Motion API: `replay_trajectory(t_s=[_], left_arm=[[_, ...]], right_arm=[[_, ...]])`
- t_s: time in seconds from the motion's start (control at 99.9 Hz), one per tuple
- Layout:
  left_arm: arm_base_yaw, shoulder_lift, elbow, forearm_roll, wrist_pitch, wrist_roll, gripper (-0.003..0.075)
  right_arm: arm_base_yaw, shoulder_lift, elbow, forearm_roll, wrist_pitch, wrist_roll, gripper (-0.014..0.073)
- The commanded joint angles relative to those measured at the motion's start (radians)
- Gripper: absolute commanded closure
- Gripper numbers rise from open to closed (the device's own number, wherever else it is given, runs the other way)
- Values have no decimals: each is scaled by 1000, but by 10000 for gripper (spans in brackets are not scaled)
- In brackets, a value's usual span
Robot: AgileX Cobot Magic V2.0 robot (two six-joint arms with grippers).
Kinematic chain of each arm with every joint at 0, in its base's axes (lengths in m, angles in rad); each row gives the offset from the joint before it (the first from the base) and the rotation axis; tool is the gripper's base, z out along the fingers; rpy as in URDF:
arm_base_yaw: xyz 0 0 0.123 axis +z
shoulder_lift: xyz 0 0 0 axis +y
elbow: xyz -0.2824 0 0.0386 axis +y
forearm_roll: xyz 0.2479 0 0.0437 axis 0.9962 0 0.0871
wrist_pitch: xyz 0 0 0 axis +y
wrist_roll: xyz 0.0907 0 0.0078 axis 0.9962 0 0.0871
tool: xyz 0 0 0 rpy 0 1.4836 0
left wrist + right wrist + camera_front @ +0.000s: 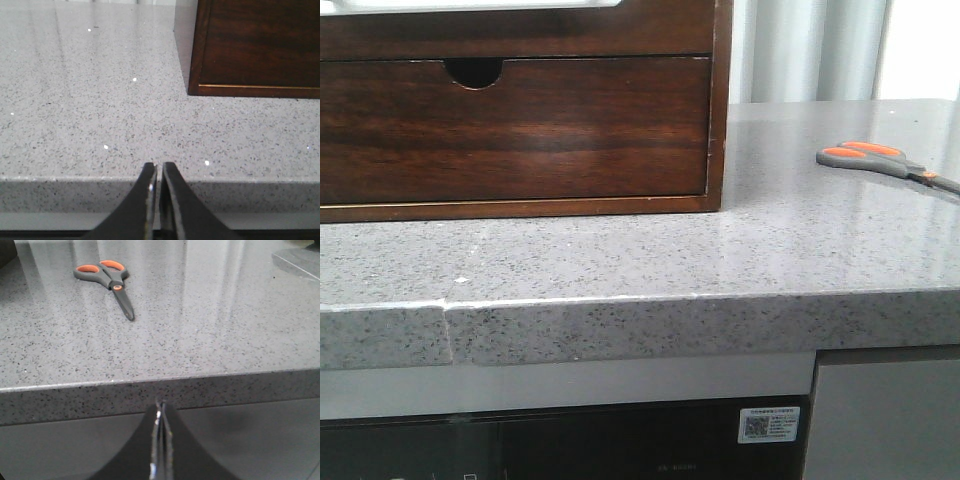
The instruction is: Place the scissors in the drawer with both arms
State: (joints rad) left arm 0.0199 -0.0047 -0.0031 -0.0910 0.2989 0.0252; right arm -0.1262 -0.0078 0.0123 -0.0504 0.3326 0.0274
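Note:
The scissors lie flat on the grey speckled counter at the far right, blades shut and pointing right; they also show in the right wrist view. The dark brown drawer is shut in its wooden cabinet at the back left, its finger notch at the top edge. A corner of the cabinet shows in the left wrist view. My left gripper is shut and empty at the counter's front edge. My right gripper is shut and empty, just below the counter's front edge, well short of the scissors. Neither arm shows in the front view.
The counter has a thick front edge with a seam near the left. A dark appliance panel with a white label sits below it. Curtains hang behind the counter.

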Motion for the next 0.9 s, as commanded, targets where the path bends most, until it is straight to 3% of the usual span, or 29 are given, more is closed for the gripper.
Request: replay_trajectory(t_s=[0.0, 0.19, 0.52, 0.641, 0.891], left_arm=[[2, -33, 19, -13, -92, -1, 740], [2, -33, 19, -10, -115, -1, 740], [2, -33, 19, -5, -183, -1, 740], [2, -33, 18, -93, -249, -1, 740], [2, -33, -2, -80, -249, -1, 740]], right_arm=[[-7, -28, 31, -16, -28, -5, 649], [-7, -28, 31, -18, -37, -5, 649], [-7, -28, 31, -20, -196, -5, 649], [-7, -26, 31, 29, -295, -5, 649], [-5, -19, -19, 93, -200, -5, 649]])
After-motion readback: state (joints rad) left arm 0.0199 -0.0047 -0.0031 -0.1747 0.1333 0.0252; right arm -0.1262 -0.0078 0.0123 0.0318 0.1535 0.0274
